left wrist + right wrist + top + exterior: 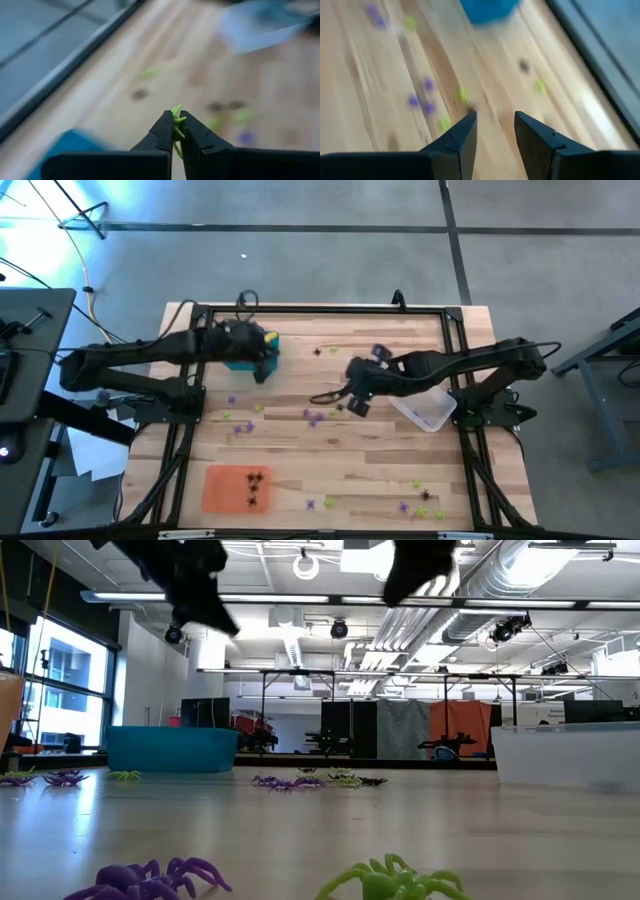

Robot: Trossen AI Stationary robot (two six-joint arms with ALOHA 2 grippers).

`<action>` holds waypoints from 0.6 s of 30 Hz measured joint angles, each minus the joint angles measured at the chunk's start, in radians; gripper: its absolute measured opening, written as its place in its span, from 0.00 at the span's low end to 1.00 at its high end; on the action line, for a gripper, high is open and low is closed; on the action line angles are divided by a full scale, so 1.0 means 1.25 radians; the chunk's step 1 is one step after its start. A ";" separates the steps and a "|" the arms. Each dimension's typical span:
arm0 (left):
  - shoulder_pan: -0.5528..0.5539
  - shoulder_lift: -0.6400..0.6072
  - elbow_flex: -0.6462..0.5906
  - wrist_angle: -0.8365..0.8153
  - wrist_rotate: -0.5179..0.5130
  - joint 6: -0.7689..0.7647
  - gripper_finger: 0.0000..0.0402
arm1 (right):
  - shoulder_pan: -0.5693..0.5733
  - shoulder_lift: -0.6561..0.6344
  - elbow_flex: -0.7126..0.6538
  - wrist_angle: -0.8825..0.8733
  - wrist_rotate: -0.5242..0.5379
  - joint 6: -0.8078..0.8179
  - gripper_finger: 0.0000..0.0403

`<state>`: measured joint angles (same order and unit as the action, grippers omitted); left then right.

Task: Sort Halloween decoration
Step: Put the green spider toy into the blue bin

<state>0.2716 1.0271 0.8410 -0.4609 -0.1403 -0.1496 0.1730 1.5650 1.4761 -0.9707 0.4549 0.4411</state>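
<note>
Green spider pinched, right arm empty.
I see my left gripper [176,131] clamping a yellow-green spider [177,120] beside the teal tray [247,352]; my right gripper [494,131] hangs open over the table [380,460].

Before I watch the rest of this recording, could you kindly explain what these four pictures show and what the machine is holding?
This is a table robot with two dark arms, each ending in a two-finger gripper. One picture looks straight down on the wooden table, one looks level across it into the room behind, and two come from cameras on the arms' wrists. Scattered on the table are tiny plastic spiders in purple, yellow-green and black. There are also three trays: a teal tray, a clear tray and an orange tray with a few black spiders in it. The left gripper, beside the teal tray, is shut on a yellow-green spider. The right gripper, over the middle of the table, is open and holds nothing.
</note>
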 joint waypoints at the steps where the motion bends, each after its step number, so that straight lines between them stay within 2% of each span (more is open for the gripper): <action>1: 0.033 0.001 0.000 -0.025 -0.010 0.007 0.00 | 0.005 0.000 0.000 -0.038 0.001 0.032 0.31; 4: 0.146 0.013 0.000 -0.111 -0.024 0.017 0.00 | 0.023 0.000 -0.002 -0.130 0.002 0.105 0.31; 7: 0.264 0.046 0.000 -0.177 -0.014 0.030 0.01 | 0.041 -0.001 -0.023 -0.154 -0.002 0.144 0.31; 11: 0.392 0.099 -0.001 -0.207 0.073 0.073 0.01 | 0.054 -0.003 -0.069 -0.168 -0.021 0.171 0.31; 15: 0.464 0.157 -0.001 -0.188 0.162 0.104 0.02 | 0.052 -0.002 -0.133 -0.157 -0.036 0.205 0.31; 18: 0.481 0.187 -0.001 -0.188 0.220 0.124 0.02 | 0.052 -0.002 -0.181 -0.144 -0.046 0.222 0.31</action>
<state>0.8733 1.2606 0.8402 -0.6963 0.1342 0.0051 0.2383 1.5620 1.2501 -1.1502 0.3976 0.7191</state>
